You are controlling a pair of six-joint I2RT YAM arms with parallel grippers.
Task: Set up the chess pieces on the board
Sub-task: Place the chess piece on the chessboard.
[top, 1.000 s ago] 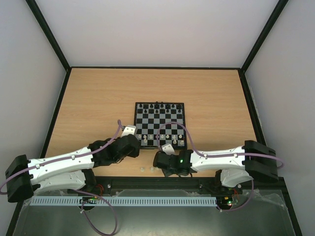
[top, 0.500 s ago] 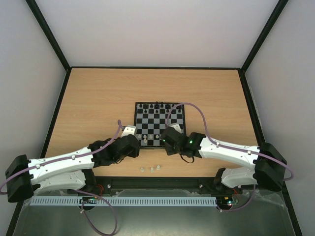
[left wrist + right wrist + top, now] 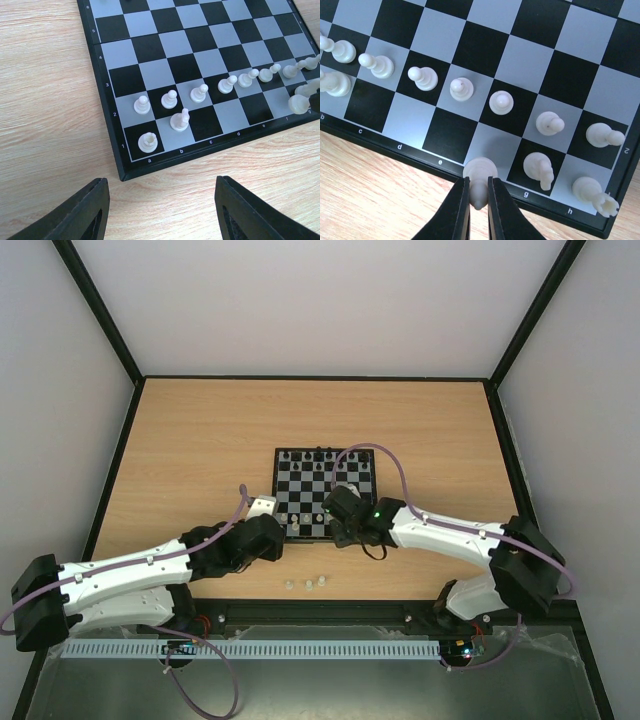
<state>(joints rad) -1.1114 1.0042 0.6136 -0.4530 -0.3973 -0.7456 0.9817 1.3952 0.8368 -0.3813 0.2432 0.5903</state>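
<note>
Reaching forward from the table edge, the right claw (image 3: 478, 202) now hangs over the near rim of the board (image 3: 380, 141). Its jaws are nearly closed, pinching a white piece (image 3: 479, 172) above the first row. A knight (image 3: 539, 170) and a rook (image 3: 592, 192) stand just to its right. The left claw (image 3: 161, 182) has not shifted: half open, holding nothing, with the board's corner just ahead of it.
</note>
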